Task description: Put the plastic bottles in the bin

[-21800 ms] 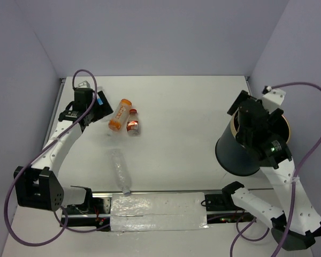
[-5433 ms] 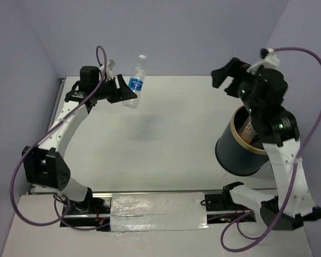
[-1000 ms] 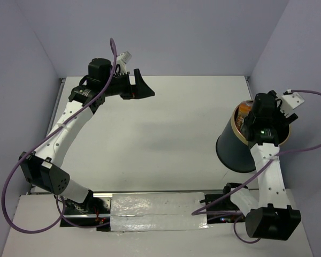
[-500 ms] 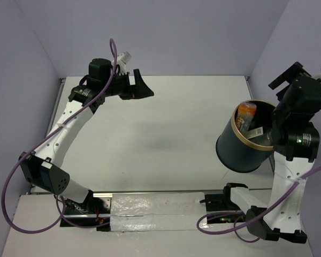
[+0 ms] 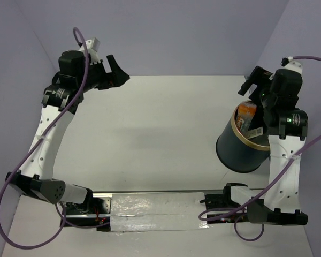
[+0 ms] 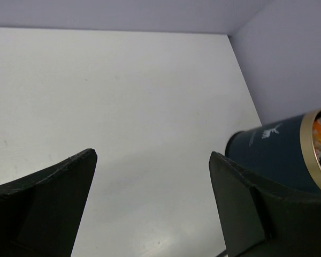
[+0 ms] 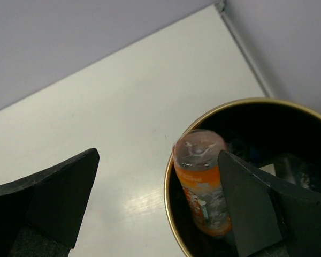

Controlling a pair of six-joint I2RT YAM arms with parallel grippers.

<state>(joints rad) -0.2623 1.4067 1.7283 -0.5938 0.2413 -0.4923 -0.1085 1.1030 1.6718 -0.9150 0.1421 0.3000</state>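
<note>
orange bottle (image 7: 200, 182) in bin (image 5: 241, 155), right edge of bench (image 5: 166, 128) – no bottles outside, looks done; both jaws open, empty.

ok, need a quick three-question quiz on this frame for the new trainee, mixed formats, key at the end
1. True or false: the left tool holds a bottle.
2. Fill in: the right tool stands ___ (open or shut).
3. Where is the orange bottle?
A. lying on the table
B. inside the bin, leaning at its rim
C. in the left tool

Key: 1 false, it is open and empty. 2 open. 3 B.
</note>
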